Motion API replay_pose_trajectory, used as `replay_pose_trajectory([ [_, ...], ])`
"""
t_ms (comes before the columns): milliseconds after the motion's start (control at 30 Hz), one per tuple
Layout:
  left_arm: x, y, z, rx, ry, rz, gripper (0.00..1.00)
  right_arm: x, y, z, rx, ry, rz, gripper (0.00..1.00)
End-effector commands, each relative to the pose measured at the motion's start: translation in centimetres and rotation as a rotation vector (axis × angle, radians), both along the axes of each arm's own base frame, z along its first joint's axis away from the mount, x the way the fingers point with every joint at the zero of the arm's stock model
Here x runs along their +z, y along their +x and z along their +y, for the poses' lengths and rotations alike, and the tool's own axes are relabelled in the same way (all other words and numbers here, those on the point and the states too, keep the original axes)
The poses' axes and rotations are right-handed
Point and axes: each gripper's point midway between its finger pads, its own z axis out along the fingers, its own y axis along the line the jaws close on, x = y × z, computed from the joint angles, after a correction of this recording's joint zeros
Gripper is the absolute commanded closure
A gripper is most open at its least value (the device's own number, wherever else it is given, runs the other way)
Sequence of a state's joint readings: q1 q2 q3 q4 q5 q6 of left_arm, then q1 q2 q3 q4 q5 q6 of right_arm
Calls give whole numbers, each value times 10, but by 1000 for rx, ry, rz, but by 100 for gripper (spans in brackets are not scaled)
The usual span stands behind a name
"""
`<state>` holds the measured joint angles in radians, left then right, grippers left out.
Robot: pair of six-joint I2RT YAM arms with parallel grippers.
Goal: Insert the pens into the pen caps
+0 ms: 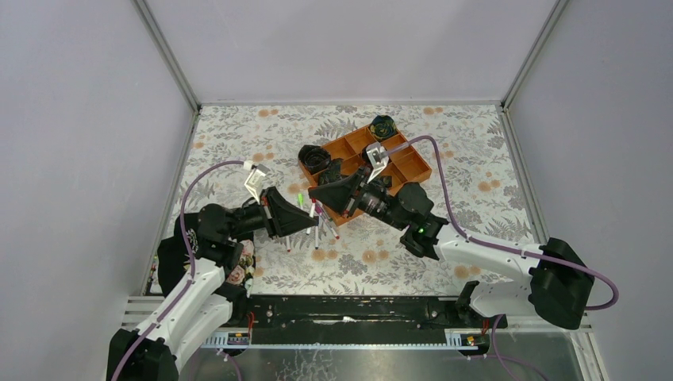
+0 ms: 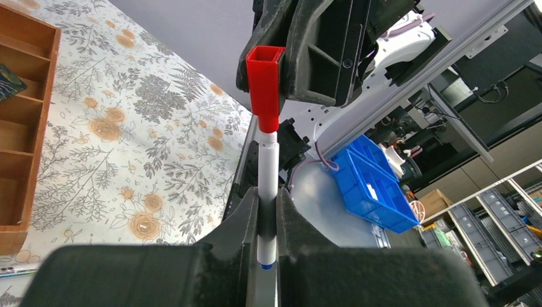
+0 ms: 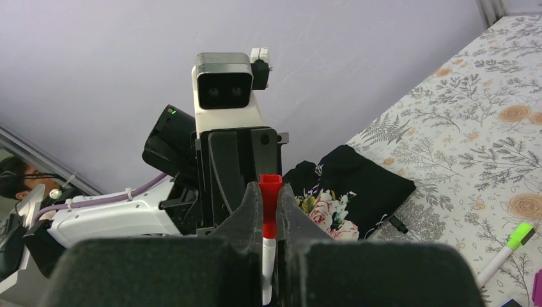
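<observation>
My left gripper (image 2: 267, 214) is shut on a white pen (image 2: 268, 173) with a blue end and holds it above the table. My right gripper (image 3: 270, 214) is shut on a red pen cap (image 3: 270, 201). The pen's upper end sits inside the red cap (image 2: 264, 86). In the top view the two grippers, left (image 1: 309, 217) and right (image 1: 314, 193), meet tip to tip over the table's middle. Several more white pens (image 1: 320, 230) lie on the cloth under them. A pen with a neon green cap (image 3: 510, 248) lies at the lower right of the right wrist view.
An orange compartment tray (image 1: 414, 170) stands behind the grippers, with dark rolled fabric pieces (image 1: 315, 158) at its left and at its far corner (image 1: 383, 125). A black floral cloth (image 3: 358, 192) lies by the left arm's base.
</observation>
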<state>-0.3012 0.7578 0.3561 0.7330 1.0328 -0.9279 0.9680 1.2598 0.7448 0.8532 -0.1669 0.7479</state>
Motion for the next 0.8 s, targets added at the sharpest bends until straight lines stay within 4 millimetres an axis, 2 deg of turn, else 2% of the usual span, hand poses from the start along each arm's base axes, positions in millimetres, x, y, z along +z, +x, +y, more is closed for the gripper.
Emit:
replay_pose_trajectory([
  [0, 23, -10, 4, -1, -78, -85, 100, 2, -12, 3, 46, 1, -36, 100],
  [233, 29, -6, 7, 51, -119, -77, 100, 7, -14, 0, 46, 5, 1, 100],
  [400, 35, 9, 9, 127, -137, -62, 100, 9, -27, 2, 88, 37, 38, 100],
  [600, 45, 23, 10, 186, -148, -59, 100, -9, -47, 13, 136, 16, 84, 100],
  [767, 42, 35, 12, 241, -120, -35, 100, -28, -60, 17, 159, -14, 130, 100],
])
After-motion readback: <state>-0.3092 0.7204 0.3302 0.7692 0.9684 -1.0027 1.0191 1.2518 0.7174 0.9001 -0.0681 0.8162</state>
